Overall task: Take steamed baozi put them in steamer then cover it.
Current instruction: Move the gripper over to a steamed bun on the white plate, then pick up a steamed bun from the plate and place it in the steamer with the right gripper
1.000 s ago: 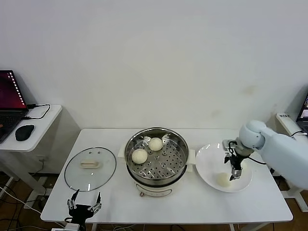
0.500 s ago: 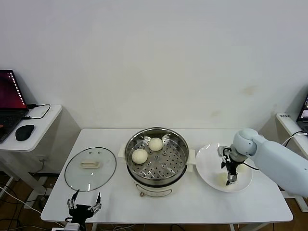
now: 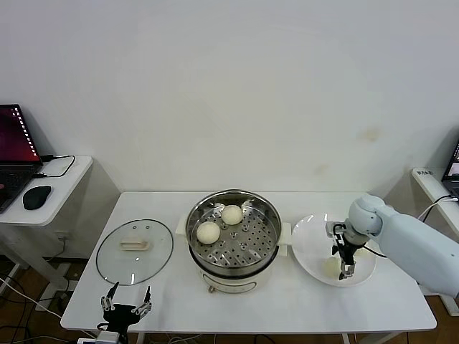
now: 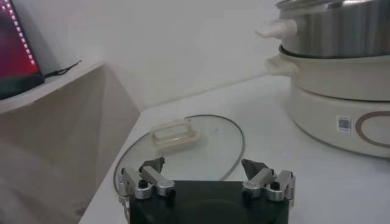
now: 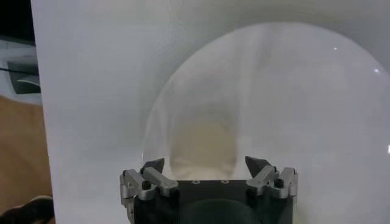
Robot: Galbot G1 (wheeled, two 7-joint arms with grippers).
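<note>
The steamer (image 3: 267, 247) stands mid-table with two steamed baozi (image 3: 208, 231) (image 3: 232, 214) on its perforated tray. A third baozi (image 3: 330, 266) lies on the white plate (image 3: 312, 240) to its right. My right gripper (image 3: 346, 264) points down over that baozi; in the right wrist view the baozi (image 5: 203, 146) sits between the open fingers of that gripper (image 5: 206, 163), and I cannot tell if they touch it. The cover (image 3: 135, 251), a glass lid with a cream handle, lies flat to the left of the steamer. My left gripper (image 3: 126, 301) waits open at the table's front left edge, just short of the cover (image 4: 201, 143).
A low side table (image 3: 61, 183) at far left carries a laptop (image 3: 14, 154) and a mouse (image 3: 36, 196). The steamer's cream base and side handle (image 4: 277, 28) rise close to the left gripper (image 4: 204, 164). Bare tabletop lies in front of the steamer.
My right gripper has shifted slightly over the plate and lowered around the baozi. The left arm, the cover and the steamer have not moved.
</note>
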